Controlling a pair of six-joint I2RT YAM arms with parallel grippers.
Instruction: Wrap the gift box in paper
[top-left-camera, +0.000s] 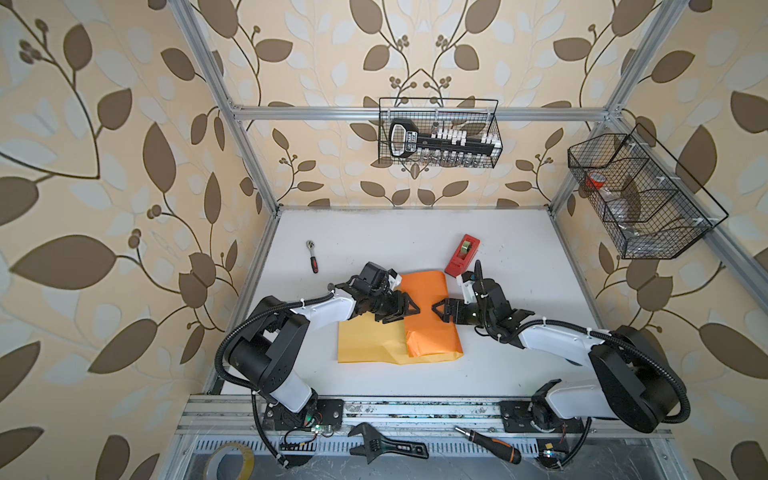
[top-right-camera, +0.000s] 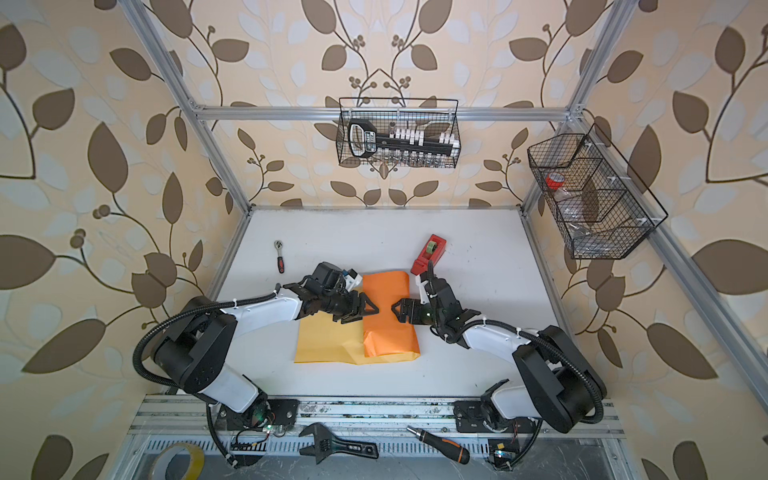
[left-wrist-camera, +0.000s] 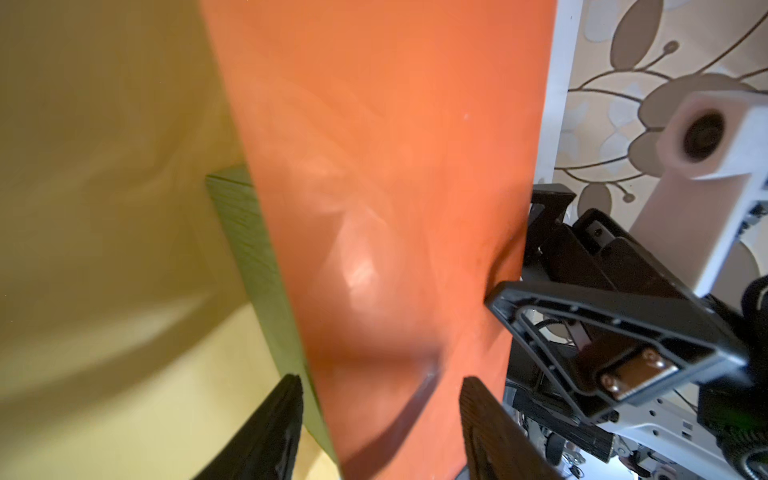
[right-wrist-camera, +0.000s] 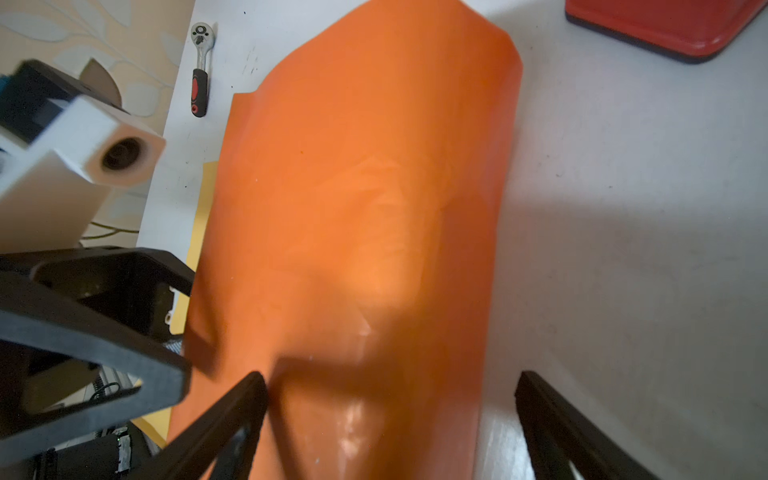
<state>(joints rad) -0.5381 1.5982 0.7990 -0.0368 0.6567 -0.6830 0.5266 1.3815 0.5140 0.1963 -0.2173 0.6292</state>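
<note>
A white counter (top-left-camera: 519, 365) is seen from above, with two robot arms reaching in to meet at its middle. At far left a small ratchet wrench (top-left-camera: 312, 257) lies well apart from everything else. Next comes the left claw (top-left-camera: 409, 311), its jaws apart at the left edge of an orange fold. The paper (top-left-camera: 434, 332) lies in the middle, its yellow face flat on the counter and its orange face folded over the gift box (left-wrist-camera: 253, 249). The box's olive side peeks out only in the left wrist view. The right claw (top-left-camera: 438, 311), jaws wide apart, touches the fold from the right with one fingertip. A red tape dispenser (top-left-camera: 462, 255) stands just behind it.
</note>
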